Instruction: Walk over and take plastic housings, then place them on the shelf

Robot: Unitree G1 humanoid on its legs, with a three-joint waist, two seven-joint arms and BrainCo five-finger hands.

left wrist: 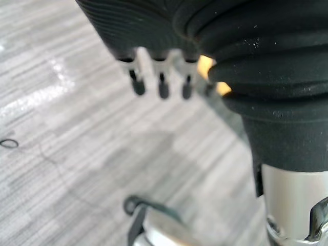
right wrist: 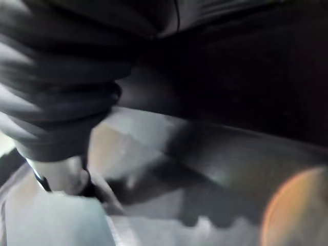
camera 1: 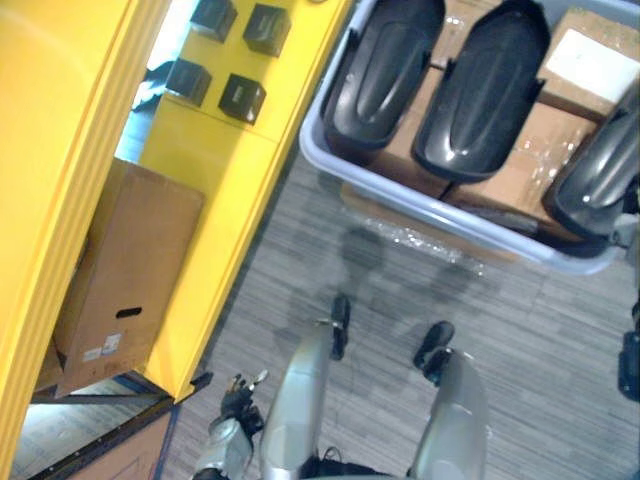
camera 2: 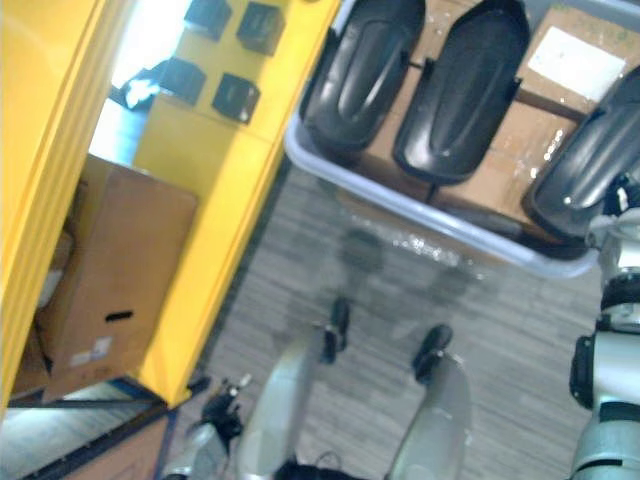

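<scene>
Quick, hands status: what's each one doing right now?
Left hand: open, empty, hanging over the floor.
Right hand: cannot tell; it is at the rightmost plastic housing in the bin.

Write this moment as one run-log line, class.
housings: all three in bin | left hand: open, empty, low over floor | right hand: by rightmost housing | shelf: on robot's left

Nothing can be read; the white label (camera 1: 592,62) on the cardboard box (camera 1: 588,17) is blurred
</scene>
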